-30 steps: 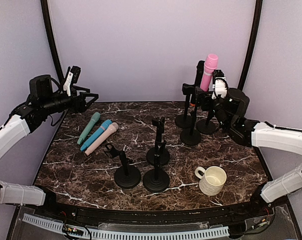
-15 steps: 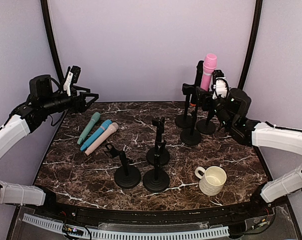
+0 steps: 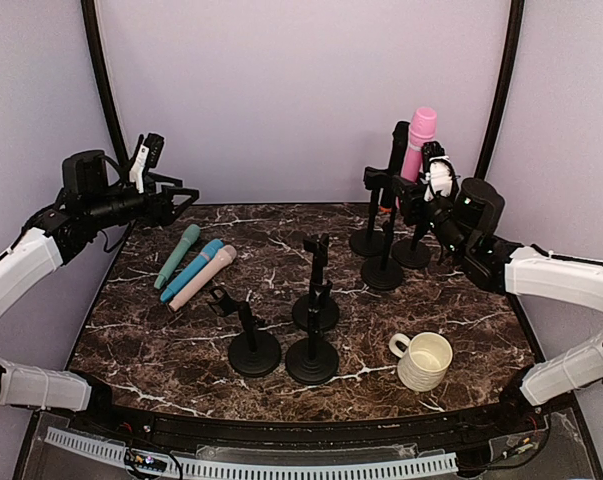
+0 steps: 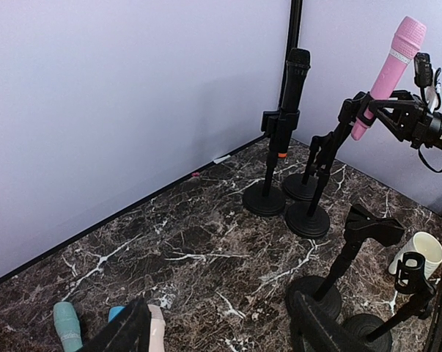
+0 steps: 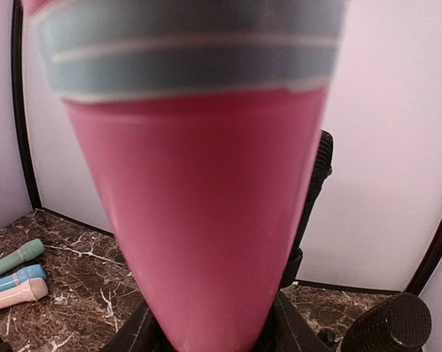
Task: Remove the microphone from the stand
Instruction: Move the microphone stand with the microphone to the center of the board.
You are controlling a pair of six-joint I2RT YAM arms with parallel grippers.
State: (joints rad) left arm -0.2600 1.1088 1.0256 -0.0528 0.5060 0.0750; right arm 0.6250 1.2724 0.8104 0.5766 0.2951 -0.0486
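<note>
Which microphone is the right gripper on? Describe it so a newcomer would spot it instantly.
Go to the far right corner of the dark marble table, where black stands cluster. The bright pink handheld microphone rises there, gripped low by the right gripper. Its neighbour is a black microphone clipped in a stand; the pale pink microphone lies flat at far left.

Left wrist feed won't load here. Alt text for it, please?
The right claw grips the pink microphone at upper right, at the clip of its stand. A black microphone sits upright in a second stand to its left; the open left claw edges the bottom.
</note>
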